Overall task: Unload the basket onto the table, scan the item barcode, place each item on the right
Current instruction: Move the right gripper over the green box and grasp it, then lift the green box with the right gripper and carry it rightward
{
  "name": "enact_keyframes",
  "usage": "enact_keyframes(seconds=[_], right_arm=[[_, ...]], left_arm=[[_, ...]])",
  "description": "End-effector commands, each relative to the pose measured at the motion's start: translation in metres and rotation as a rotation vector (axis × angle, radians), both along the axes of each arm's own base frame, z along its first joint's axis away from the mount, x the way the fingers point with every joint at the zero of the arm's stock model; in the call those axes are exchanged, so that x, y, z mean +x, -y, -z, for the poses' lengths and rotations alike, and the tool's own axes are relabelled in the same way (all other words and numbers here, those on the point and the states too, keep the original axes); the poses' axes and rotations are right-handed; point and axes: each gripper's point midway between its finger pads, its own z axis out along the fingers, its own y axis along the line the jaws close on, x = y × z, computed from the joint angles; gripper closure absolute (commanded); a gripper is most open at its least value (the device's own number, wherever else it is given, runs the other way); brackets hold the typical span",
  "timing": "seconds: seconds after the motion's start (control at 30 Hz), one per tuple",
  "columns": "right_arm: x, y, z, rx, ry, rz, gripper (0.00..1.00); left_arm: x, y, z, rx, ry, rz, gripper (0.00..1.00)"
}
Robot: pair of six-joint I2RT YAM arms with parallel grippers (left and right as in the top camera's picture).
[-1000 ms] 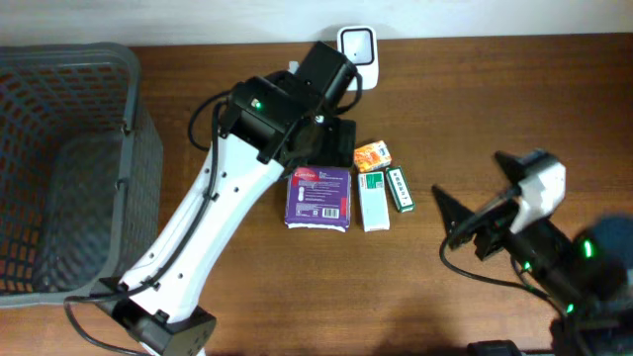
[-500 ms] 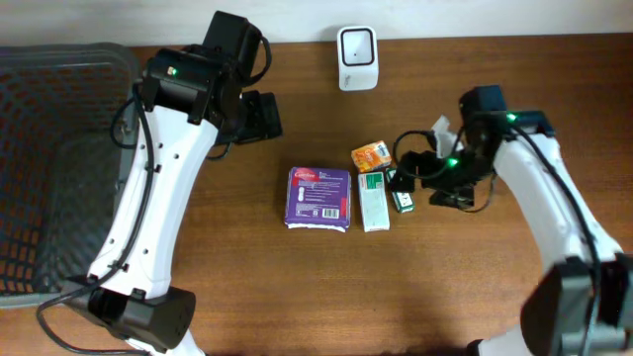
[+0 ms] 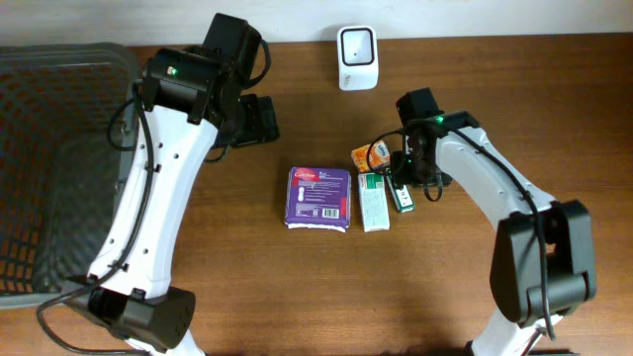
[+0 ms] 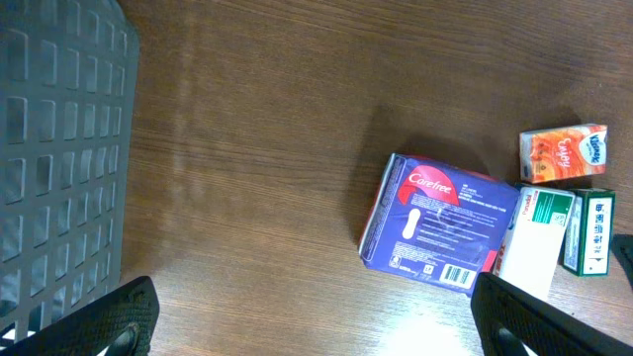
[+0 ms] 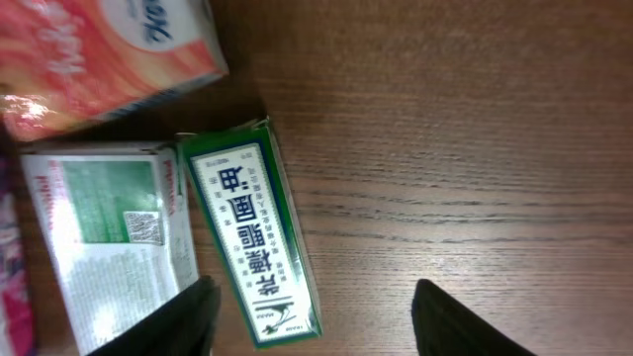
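Four items lie together mid-table: a purple pack (image 3: 318,197), a white-and-green box (image 3: 373,201), a small green box (image 3: 402,196) and an orange box (image 3: 373,154). The white scanner (image 3: 356,44) stands at the far edge. My right gripper (image 3: 404,181) hangs low over the small green box (image 5: 252,237). In the right wrist view it (image 5: 316,321) is open, its jaws straddling the box's near end: the left finger close beside it, the right finger well apart. My left gripper (image 4: 321,331) is open with nothing between its fingers, up left of the purple pack (image 4: 440,227).
A grey mesh basket (image 3: 59,168) fills the left side of the table. The left arm's white link runs from the front edge up to the far left. The orange box (image 5: 99,54) and white-and-green box (image 5: 104,232) crowd the green box's left side; bare wood lies to its right.
The right arm has swung in from the front right and come down over the small green box, its jaws narrowing. The left arm moved from the items to the far left, then held still.
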Motion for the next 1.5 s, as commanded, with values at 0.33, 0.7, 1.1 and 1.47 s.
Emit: enact_keyframes(seconds=[0.33,0.7,1.1,1.47], right_arm=[[-0.006,-0.023,0.033,0.112,-0.081,-0.047,0.48],[-0.019,-0.031,0.009,0.156,-0.188,-0.040,0.75],[-0.057,-0.097,-0.027,0.505,-0.345,-0.175,0.72],[-0.033,0.007,0.024,0.444,-0.267,0.112,0.41]], left_arm=[[0.003,-0.006,0.003,0.029,-0.001,-0.021,0.01],[0.003,-0.006,0.003,0.029,-0.001,-0.021,0.01],[0.005,-0.005,0.003,0.026,0.007,-0.020,0.01],[-0.003,-0.006,0.005,0.038,-0.026,-0.015,0.01]])
